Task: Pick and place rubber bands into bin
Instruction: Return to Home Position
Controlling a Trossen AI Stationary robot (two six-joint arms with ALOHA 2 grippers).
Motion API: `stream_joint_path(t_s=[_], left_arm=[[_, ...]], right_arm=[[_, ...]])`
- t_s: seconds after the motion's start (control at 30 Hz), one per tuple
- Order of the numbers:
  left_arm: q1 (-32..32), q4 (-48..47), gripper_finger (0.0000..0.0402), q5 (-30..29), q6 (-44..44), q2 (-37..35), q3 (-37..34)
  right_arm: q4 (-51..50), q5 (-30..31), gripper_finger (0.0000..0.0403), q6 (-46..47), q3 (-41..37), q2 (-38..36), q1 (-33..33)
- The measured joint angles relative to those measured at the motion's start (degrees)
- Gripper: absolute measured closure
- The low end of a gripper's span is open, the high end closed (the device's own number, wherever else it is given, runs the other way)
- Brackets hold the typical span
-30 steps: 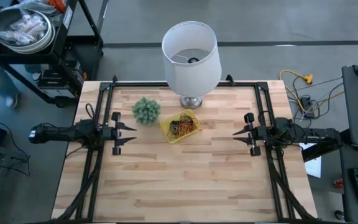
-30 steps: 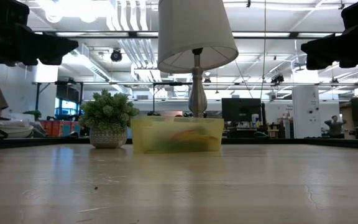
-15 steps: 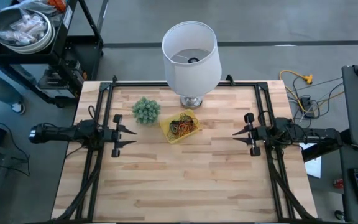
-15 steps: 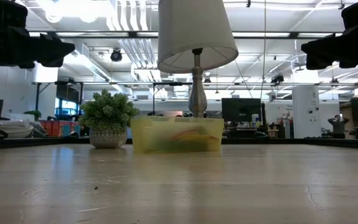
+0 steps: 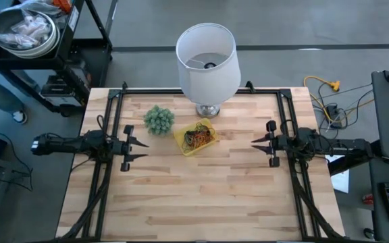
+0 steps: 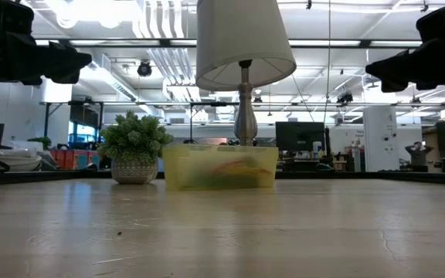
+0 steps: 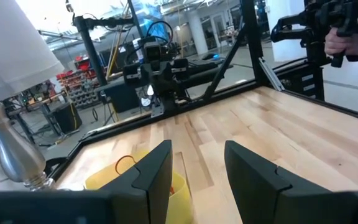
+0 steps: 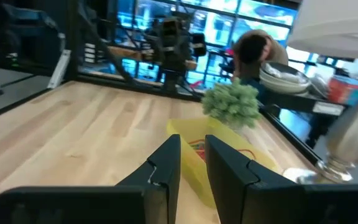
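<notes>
Thin floppy rubber bands (image 5: pixel 198 138) in red, green and yellow, heaped inside small shallow square yellow bin (image 5: pixel 179 141), near silver base of white-shaded lamp (image 5: pixel 206 61), beside fuzzy green ball plant (image 5: pixel 159 119). Left gripper (image 5: pixel 140 147) at left side of pale wooden table (image 5: pixel 201 196), fingers apart, empty. Right gripper (image 5: pixel 259 146) at right side, fingers nearly shut, empty.

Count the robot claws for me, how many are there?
2. The left gripper hovers over the left side of the table, near the green plant; the right gripper hovers over the right side. The left is part open, the right nearly shut, and both are empty. None seems hidden.
</notes>
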Motion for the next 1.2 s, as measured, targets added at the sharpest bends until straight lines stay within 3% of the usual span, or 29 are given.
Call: stream_joint_path(t_s=[0.33, 0.5, 1.2], left_arm=[[0.0, 0.7, 0.0269, 0.2, -0.2, 0.4, 0.0], [0.0, 0.8, 0.0269, -1.8, -10.4, 0.4, 0.0], [0.0, 1.2, 0.0269, -2.2, -10.5, 0.5, 0.0]], right_arm=[[0.0, 0.4, 0.0335, 0.0, 0.0, 0.0, 0.0], [0.0, 0.4, 0.0335, 0.2, 0.0, 0.0, 0.0], [0.0, 0.4, 0.0335, 3.5, -0.1, 0.0, 0.0]])
